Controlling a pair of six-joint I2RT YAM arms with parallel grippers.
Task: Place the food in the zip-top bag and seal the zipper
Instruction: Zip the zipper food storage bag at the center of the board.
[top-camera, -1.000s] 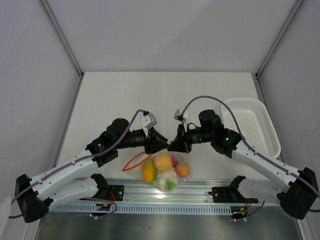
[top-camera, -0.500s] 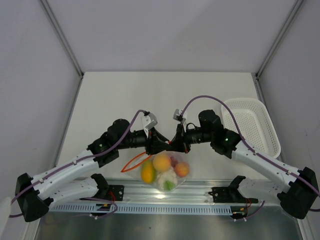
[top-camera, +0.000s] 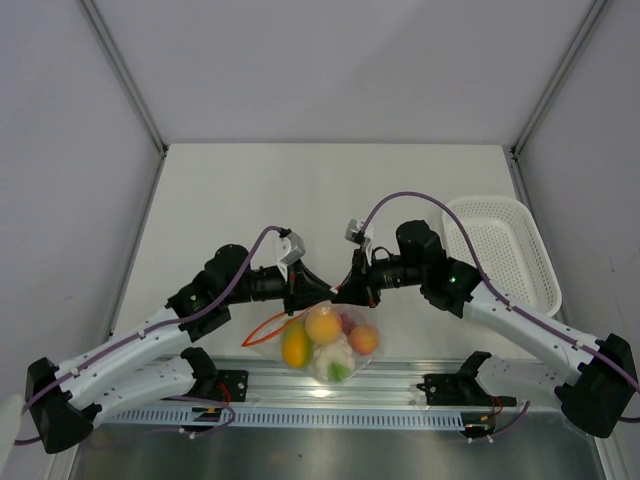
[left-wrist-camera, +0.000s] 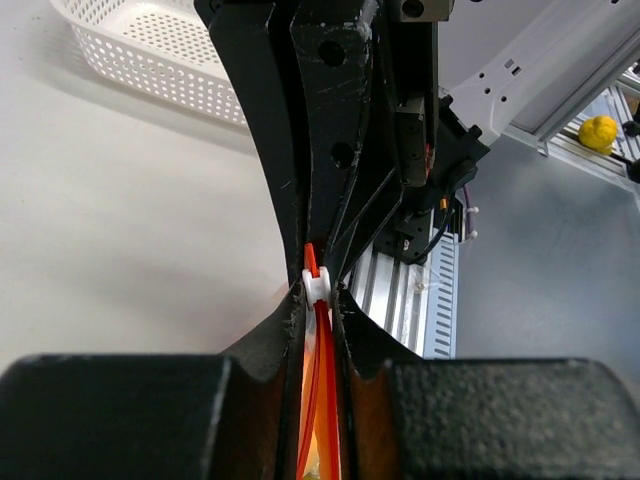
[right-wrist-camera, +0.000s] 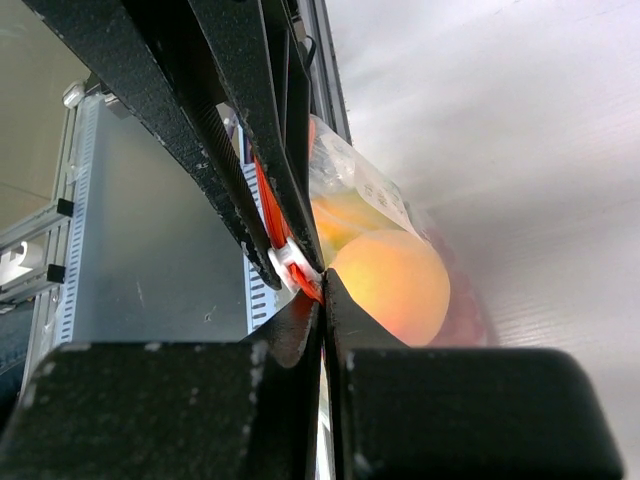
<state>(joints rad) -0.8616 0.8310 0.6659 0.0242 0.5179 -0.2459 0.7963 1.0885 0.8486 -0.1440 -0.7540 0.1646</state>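
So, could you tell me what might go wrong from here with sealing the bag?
The left gripper and right gripper pinch only the thin zipper, so it could slip out. In the top view a loop of zipper bows out to the left, so that stretch may end up unsealed. The food bulges close under the mouth of the zip-top bag and could block closing.

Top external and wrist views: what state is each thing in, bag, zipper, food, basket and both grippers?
zip-top bag, filled, held by its mouth edge.
zipper, pinched by both grippers; a loop of it gapes beside the left one, so not fully sealed.
food, all inside the bag.
white perforated basket, upright, nothing in it.
left gripper, shut on the zipper.
right gripper, shut on the zipper.
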